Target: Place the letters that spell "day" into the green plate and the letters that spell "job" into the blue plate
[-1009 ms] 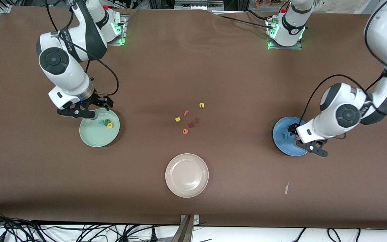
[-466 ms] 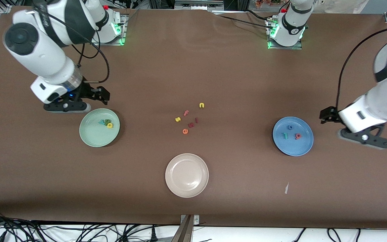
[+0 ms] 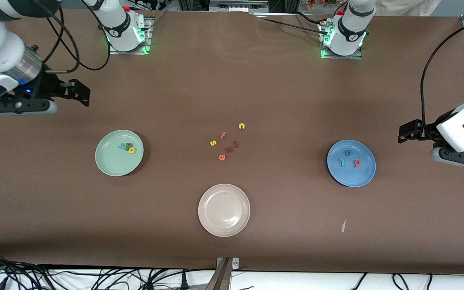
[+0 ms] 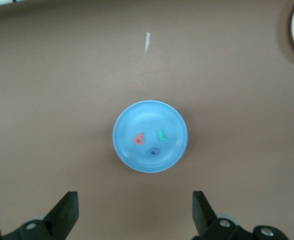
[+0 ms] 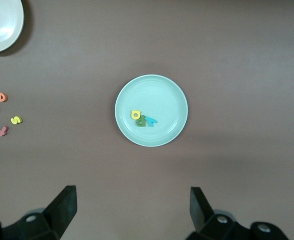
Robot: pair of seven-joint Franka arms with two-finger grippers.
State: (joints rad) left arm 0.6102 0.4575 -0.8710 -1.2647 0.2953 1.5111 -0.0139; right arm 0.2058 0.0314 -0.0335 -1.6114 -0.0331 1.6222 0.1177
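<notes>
The brown bench [image 3: 232,80] carries three plates and a scatter of foam letters. The right gripper [image 3: 69,92] hangs high over the bench at the right arm's end, its jaws spread wide and holding nothing; the left gripper [image 3: 411,133] hangs over the left arm's end, jaws likewise wide apart and empty. The green plate [image 3: 111,165] lies toward the right arm's end, the blue plate [image 3: 357,177] toward the left arm's end, and a beige-white plate [image 3: 224,210] sits between them, nearer the front camera. In the green plate lie the letters that spell "day" [image 3: 127,147]: the yellow D [image 5: 135,114], dark green a [image 5: 141,120] and teal Y [image 5: 150,121], touching one another. In the blue plate lie the letters that spell "job" [image 3: 349,159]: the teal j [image 4: 161,134], blue o [image 4: 153,151] and pink-red b [image 4: 138,138], slightly apart. On the bare bench between the plates sit the yellow n [image 3: 241,126], pink f [image 3: 223,135], yellow s [image 3: 213,143], orange e [image 3: 222,157] and two dark red letters [image 3: 232,147].
</notes>
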